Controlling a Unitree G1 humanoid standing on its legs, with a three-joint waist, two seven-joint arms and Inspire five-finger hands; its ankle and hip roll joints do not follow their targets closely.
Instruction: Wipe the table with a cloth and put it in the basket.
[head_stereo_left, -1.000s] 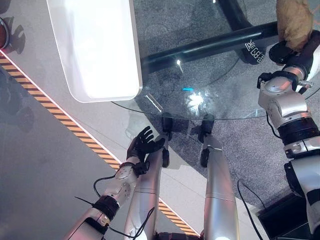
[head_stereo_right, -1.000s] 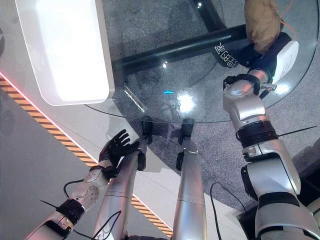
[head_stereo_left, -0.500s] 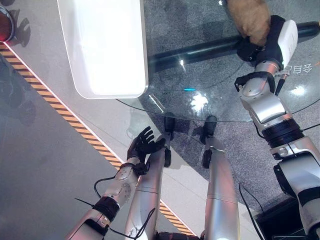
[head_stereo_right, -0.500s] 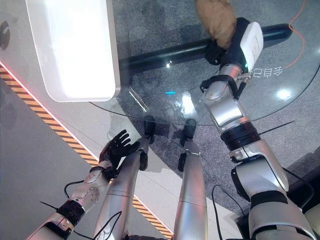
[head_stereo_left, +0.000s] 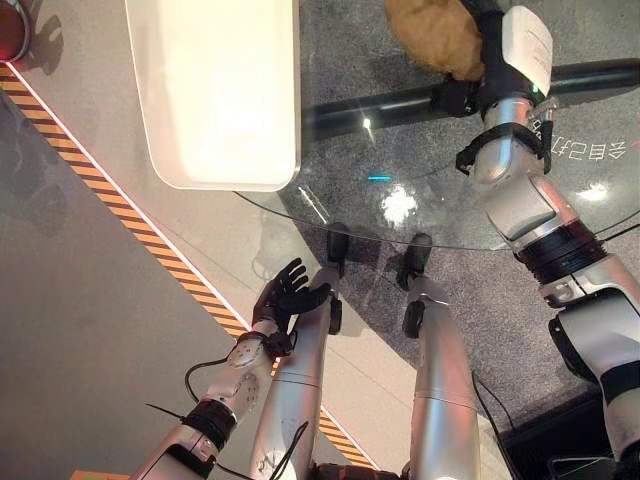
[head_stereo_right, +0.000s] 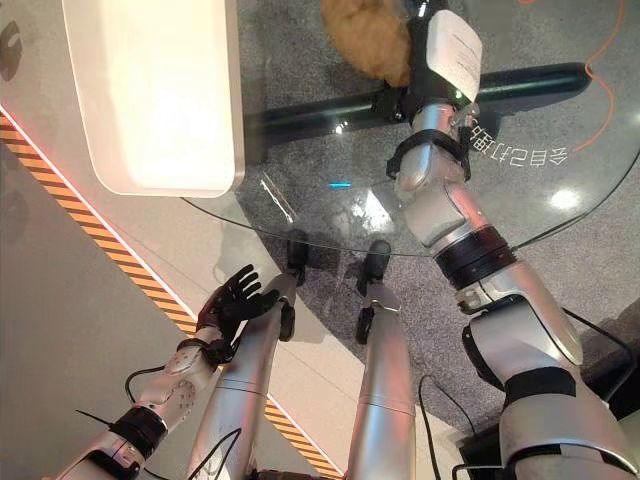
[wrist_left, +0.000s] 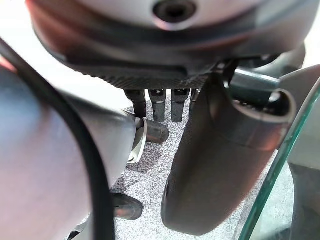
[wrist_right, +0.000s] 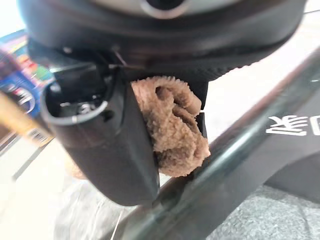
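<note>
A brown fluffy cloth (head_stereo_left: 435, 35) rests on the far part of the round glass table (head_stereo_left: 430, 205). My right hand (head_stereo_left: 487, 70) is shut on it. In the right wrist view the cloth (wrist_right: 172, 127) is bunched between the thumb and the fingers. My left hand (head_stereo_left: 285, 298) hangs low in front of the table's near rim with its fingers spread open and nothing in it. The left wrist view shows its straight fingers (wrist_left: 160, 105) above the grey carpet.
A white slab with rounded corners (head_stereo_left: 215, 90) lies at the left and overlaps the glass edge. A black bar (head_stereo_left: 380, 100) runs under the glass. Orange-and-black striped tape (head_stereo_left: 120, 215) crosses the floor on the left. A red object (head_stereo_left: 12, 25) sits at the far left.
My right hand has slid the cloth leftward across the far side of the glass. The left hand has stayed where it was.
</note>
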